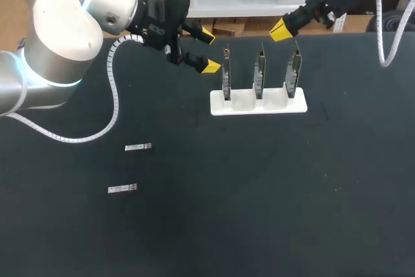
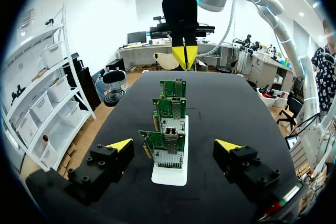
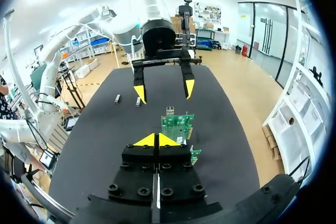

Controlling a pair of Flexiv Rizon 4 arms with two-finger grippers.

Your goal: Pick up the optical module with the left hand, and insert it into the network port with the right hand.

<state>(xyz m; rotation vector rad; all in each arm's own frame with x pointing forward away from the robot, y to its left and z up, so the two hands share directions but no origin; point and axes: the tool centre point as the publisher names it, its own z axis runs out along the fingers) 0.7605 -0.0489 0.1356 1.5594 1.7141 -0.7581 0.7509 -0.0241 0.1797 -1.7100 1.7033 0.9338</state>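
While the left hand (image 1: 209, 50) hung with tips wide apart beside the white stand (image 1: 258, 105) of circuit cards (image 1: 259, 72), the right hand (image 1: 280, 29) hovered near, tips together. One module (image 1: 138, 147) and a second module (image 1: 122, 189) lay on the desk (image 1: 272, 199), well apart from both.

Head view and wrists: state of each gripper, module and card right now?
left gripper: open, empty, facing the row of cards.
right gripper: shut, empty.
optical module nearer the cards: lying flat on the table, ungripped.
optical module farther from the cards: lying flat, ungripped.
network cards: three, upright in the white holder.
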